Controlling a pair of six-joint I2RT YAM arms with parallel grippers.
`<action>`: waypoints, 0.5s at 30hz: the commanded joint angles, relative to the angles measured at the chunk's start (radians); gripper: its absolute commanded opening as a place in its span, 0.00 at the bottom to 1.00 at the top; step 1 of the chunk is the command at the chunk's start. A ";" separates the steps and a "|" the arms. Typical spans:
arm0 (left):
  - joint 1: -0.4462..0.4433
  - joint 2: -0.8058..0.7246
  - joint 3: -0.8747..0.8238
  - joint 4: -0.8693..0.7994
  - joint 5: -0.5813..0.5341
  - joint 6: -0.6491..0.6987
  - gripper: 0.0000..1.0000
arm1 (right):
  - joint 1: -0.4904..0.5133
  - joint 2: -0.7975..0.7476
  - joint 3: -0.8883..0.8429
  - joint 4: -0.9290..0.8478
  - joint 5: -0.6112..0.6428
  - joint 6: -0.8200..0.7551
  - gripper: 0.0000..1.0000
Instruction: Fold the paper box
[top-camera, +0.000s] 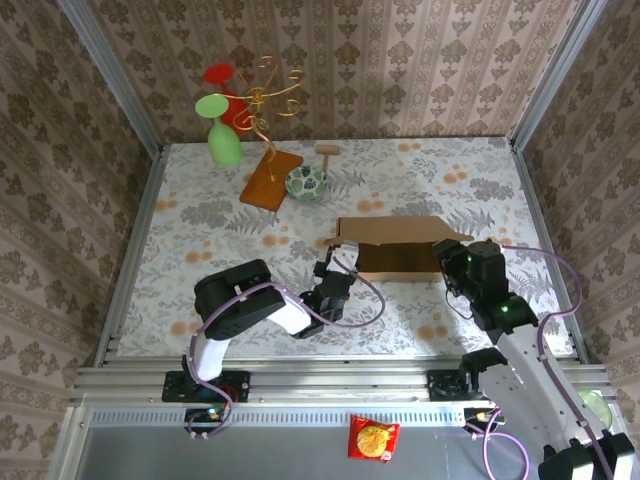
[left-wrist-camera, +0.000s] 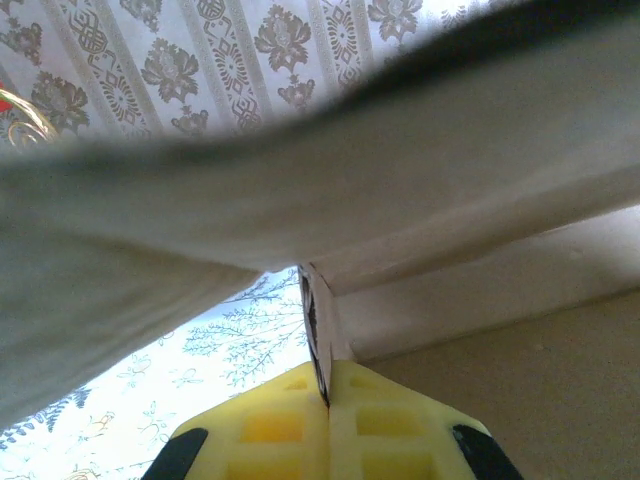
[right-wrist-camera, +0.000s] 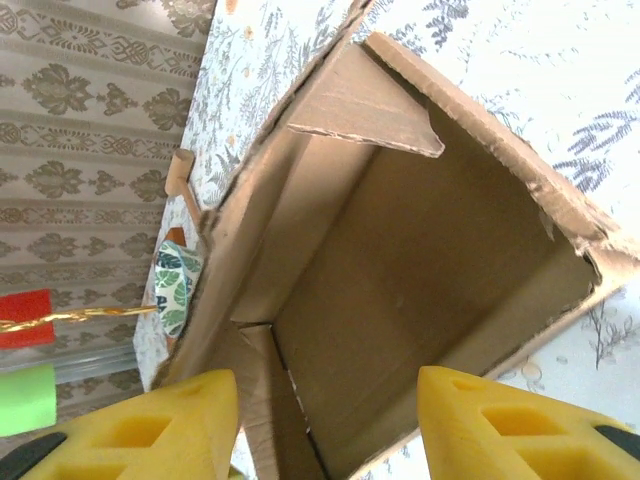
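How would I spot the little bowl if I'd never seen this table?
On the flowery tabletop, look toward the far edge, left of middle, for a flat reddish-brown wooden board. The small round bowl sits just right of it. It alone has green leaves painted on white.

The box (top-camera: 390, 230) is plain tan-brown corrugated cardboard, partly folded into an open tray. It lies on the surface (top-camera: 200, 230) right of centre, with its long side running left to right and its shadowed inside showing from above. In the right wrist view the box (right-wrist-camera: 420, 260) has upright walls standing around a flat floor. A small tab is folded inward at one corner, and another flap leans in low along the long wall. One rim is ragged and frayed. At its left end a thin upright edge is pinched between the closed left fingers (left-wrist-camera: 270, 430).
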 joint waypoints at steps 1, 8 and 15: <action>-0.004 0.027 0.010 -0.037 -0.036 0.025 0.00 | 0.033 -0.042 0.027 -0.079 0.013 0.131 0.52; -0.004 0.042 0.021 -0.041 -0.035 0.023 0.00 | 0.135 0.010 0.050 0.057 0.095 0.314 0.62; -0.004 0.044 0.010 -0.042 -0.037 0.020 0.00 | 0.168 0.138 0.089 0.129 0.111 0.364 0.62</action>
